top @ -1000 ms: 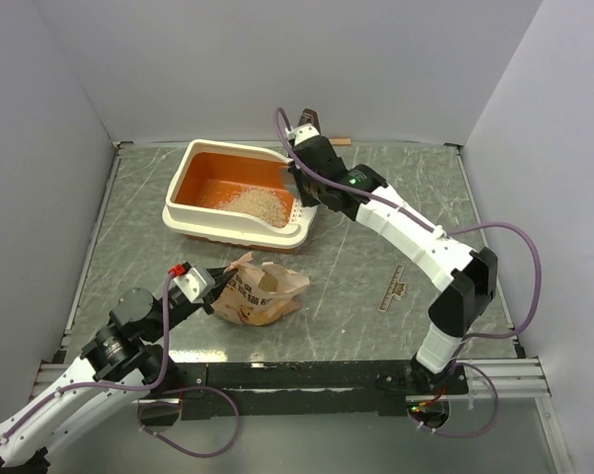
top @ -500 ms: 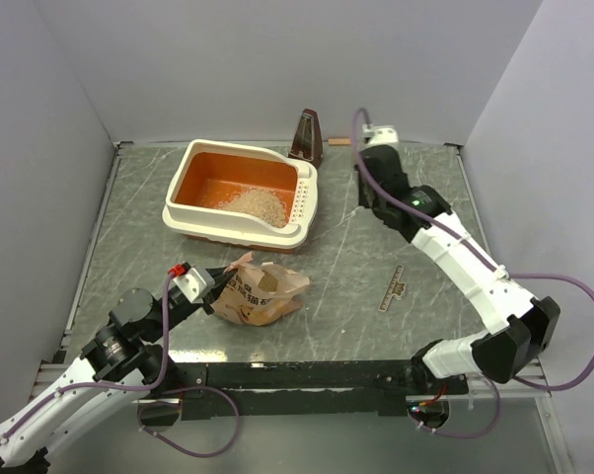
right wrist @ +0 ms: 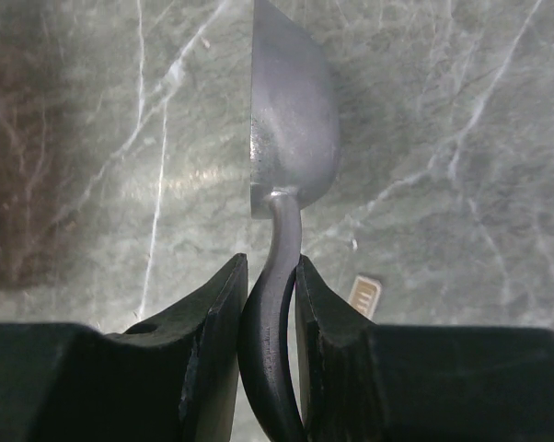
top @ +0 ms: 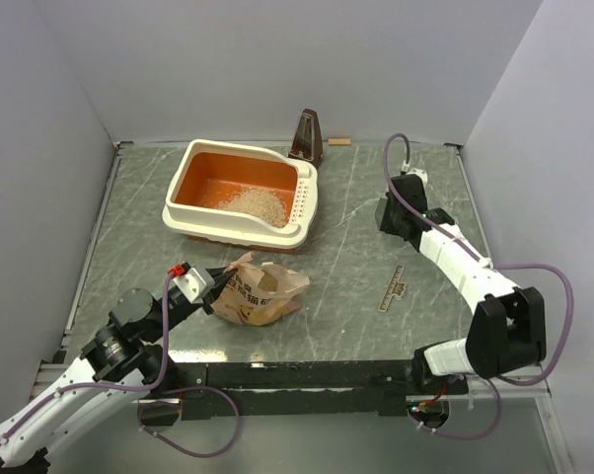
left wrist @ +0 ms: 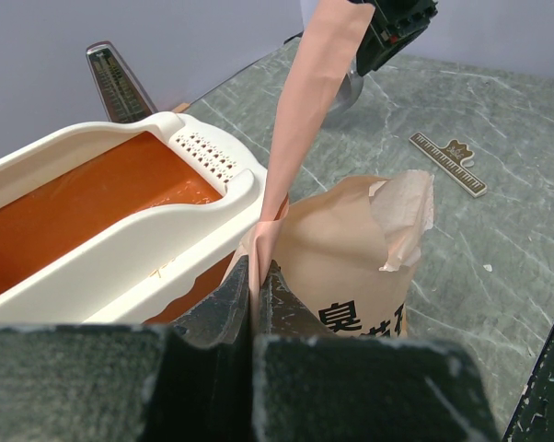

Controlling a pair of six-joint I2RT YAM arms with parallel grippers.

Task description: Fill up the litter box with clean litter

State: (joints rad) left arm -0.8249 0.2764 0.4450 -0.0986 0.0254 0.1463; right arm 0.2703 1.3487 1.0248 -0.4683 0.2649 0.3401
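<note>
The cream litter box [top: 193, 219] with its orange inside stands at the back left, and a heap of clean litter [top: 258, 203] lies in it toward the slotted rim. In the left wrist view its near wall [left wrist: 121, 267] fills the left side. My left gripper [top: 214, 286] [left wrist: 256, 276] is shut on the top edge of the tan printed bag [top: 265, 291] [left wrist: 351, 267], which lies in front of the box. My right gripper [top: 388, 215] [right wrist: 270, 267] hovers over bare table right of the box. It is shut on the handle of a metal scoop [right wrist: 294, 129], whose bowl is turned on edge.
A dark metronome [top: 306, 136] [left wrist: 119, 85] stands behind the box's right corner, with a small wooden block [top: 338, 141] beside it. A wooden ruler [top: 393, 289] [left wrist: 447, 163] lies on the marble table right of the bag. Walls close in the back and both sides.
My right arm has swung away from the litter box's right rim, moving right and nearer with the scoop. The left arm and the bag have stayed put.
</note>
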